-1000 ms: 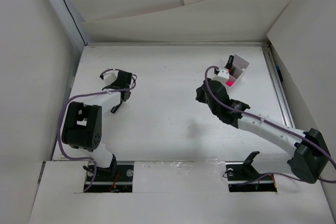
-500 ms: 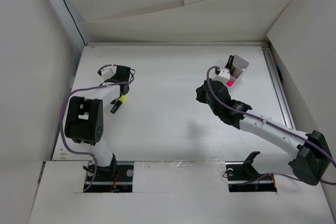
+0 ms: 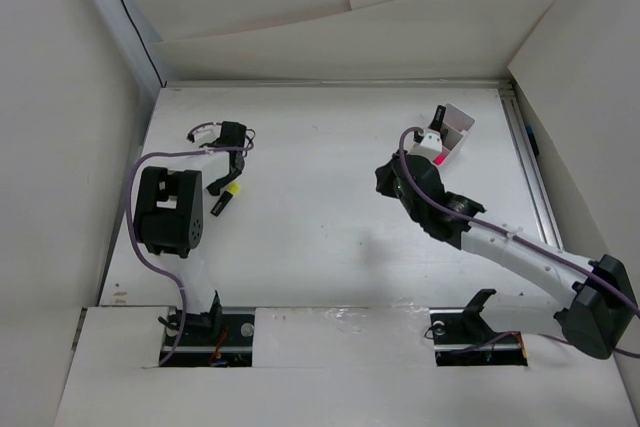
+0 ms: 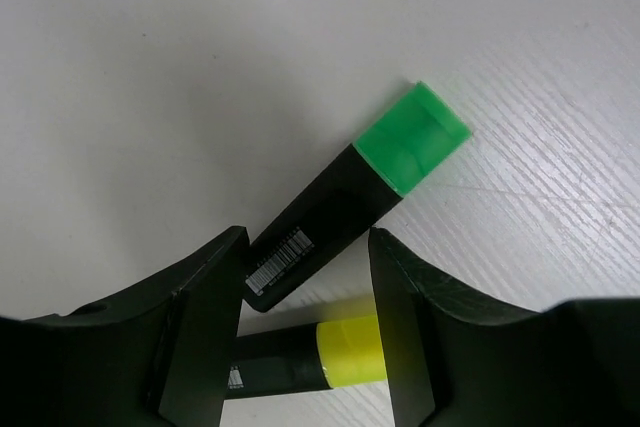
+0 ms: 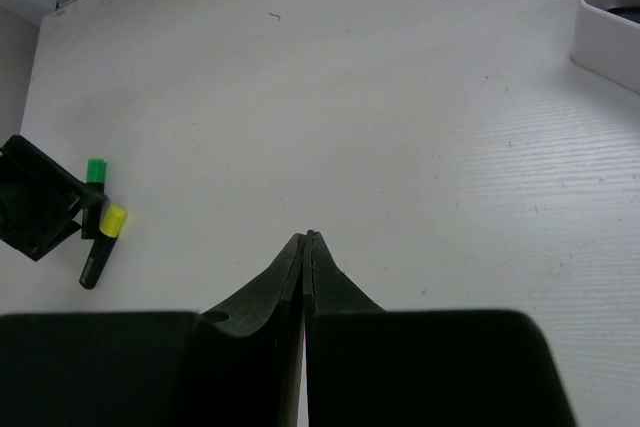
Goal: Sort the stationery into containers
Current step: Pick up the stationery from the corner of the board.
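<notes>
Green-cap marker (image 4: 360, 197), black body, diagonal btwn left gripper (image 4: 305, 272) fingers, nr table (image 3: 330, 217) left edge. Yellow-cap marker (image 3: 224, 197) flat just beside it. White tray (image 3: 462, 119) nr far-right corner, pink-cap marker (image 3: 437, 158) inside.

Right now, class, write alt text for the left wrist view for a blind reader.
The left gripper is open around the barcoded end of a stubby black plastic highlighter with a green cap, slanting over the white table. A blurred yellow-capped highlighter shows between its fingers.

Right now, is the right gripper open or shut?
Shut: the right gripper has its fingers pressed together, with no gap showing.
</notes>
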Motion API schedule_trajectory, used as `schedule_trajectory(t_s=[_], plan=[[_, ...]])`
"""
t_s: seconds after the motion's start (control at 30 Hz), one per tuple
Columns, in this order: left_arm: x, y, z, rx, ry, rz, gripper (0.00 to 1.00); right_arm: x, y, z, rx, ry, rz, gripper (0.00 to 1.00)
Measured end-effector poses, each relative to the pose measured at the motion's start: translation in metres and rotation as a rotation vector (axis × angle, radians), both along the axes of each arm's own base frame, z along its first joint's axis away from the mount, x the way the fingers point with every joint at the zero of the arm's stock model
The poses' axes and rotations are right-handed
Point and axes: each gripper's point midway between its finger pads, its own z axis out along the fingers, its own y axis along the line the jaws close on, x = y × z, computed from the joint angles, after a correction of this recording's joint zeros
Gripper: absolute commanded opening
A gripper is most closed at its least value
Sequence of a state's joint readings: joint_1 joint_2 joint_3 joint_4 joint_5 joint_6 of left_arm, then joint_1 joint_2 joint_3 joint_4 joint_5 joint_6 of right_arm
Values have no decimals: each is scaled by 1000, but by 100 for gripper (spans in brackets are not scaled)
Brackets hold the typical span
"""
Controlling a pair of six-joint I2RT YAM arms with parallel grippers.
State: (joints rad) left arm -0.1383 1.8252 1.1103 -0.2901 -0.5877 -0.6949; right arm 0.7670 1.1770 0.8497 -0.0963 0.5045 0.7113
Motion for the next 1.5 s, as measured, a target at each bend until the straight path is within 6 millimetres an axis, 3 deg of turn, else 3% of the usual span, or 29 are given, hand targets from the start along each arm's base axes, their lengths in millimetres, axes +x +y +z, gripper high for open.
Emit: schedule_trajectory(t_s=[0.13, 0.2, 0.43, 0.67, 0.8, 0.9, 1.03, 1.17, 1.27, 1.37, 1.5], plan=[[2, -2, -4, -3, 17, -11, 47, -1, 0, 3, 6, -6, 0, 8], [3, -2, -4, -3, 18, -13, 47, -1, 0, 3, 5, -6, 1, 15], [4, -3, -5, -9, 25, -25, 21, -1, 0, 2, 8, -3, 5, 32], [4, -4, -5, -9, 27, -28, 4, 0, -2, 2, 7, -3, 1, 33], [3, -5, -1, -19, 22, -29, 1, -1, 1, 2, 11, 0, 15, 36], [4, -6, 18, -31, -22, -29, 0, -1, 3, 3, 14, -3, 27, 40], [7, -12, 64, -45, -137, -42, 0, 0, 4, 5, 25, -5, 42, 52], [8, -28, 112, -103, -271, -94, 0, 3, 0, 4, 38, -1, 62, 67], [4, -44, 129, -177, -359, -159, 0, 9, -6, 2, 64, 6, 83, 75], [-10, -62, 121, -269, -383, -242, 0, 13, -10, -1, 85, 22, 116, 81], [-27, -92, 91, -373, -350, -353, 0, 13, -1, -3, 118, 35, 202, 85]])
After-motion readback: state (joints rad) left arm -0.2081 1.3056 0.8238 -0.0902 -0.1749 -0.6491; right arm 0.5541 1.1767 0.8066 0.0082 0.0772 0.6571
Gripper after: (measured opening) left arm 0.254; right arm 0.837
